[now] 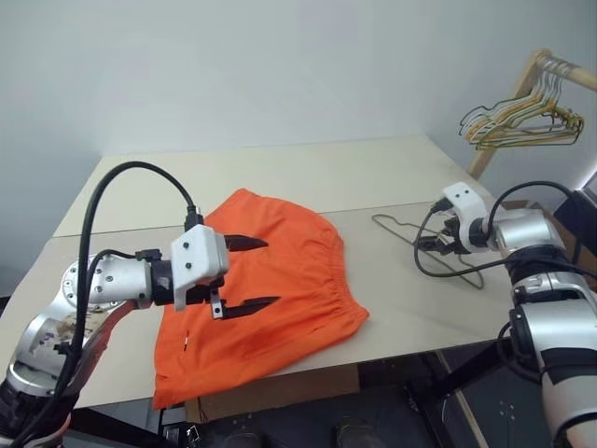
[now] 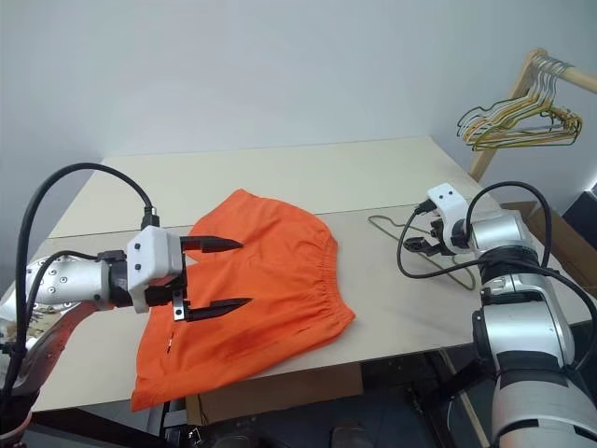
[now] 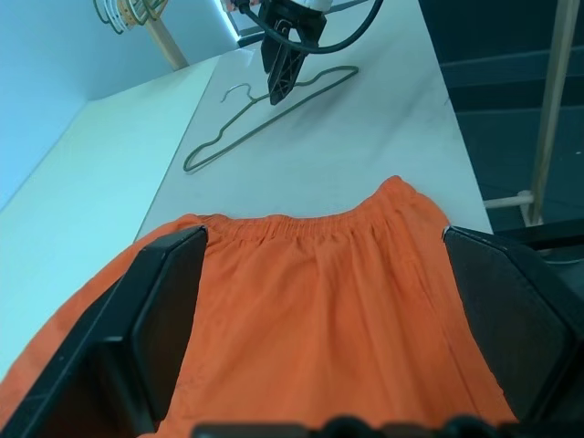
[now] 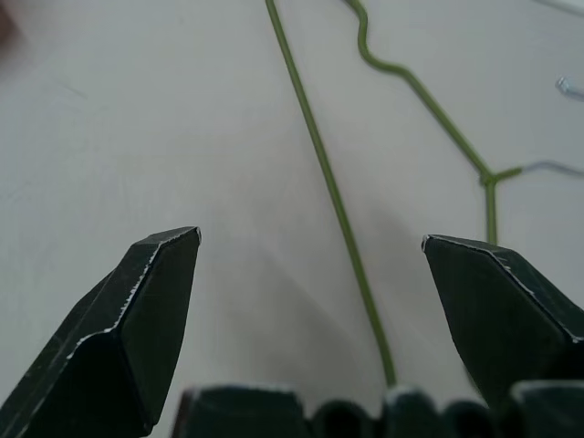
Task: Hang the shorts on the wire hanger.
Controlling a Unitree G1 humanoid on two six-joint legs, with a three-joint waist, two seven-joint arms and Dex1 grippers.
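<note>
The bright orange shorts (image 1: 303,313) lie flat on the table's near left half, with the gathered waistband toward the right. My left gripper (image 1: 271,273) hovers well above them, open and holding nothing; in the left wrist view its fingers (image 3: 164,310) frame the shorts (image 3: 319,328). The wire hanger (image 1: 396,227), thin and dark grey-green, lies flat on the table to the right of the shorts. My right gripper (image 1: 435,245) is open and tilted down over the hanger's middle. In the right wrist view one wire of the hanger (image 4: 336,205) runs between its open fingertips (image 4: 173,251).
A bunch of pale wire hangers (image 1: 522,123) hangs from a wooden rack (image 1: 506,117) beyond the table's far right corner. The pale table (image 1: 308,177) has bare room behind the shorts. A cardboard box (image 1: 280,390) sits below the near edge.
</note>
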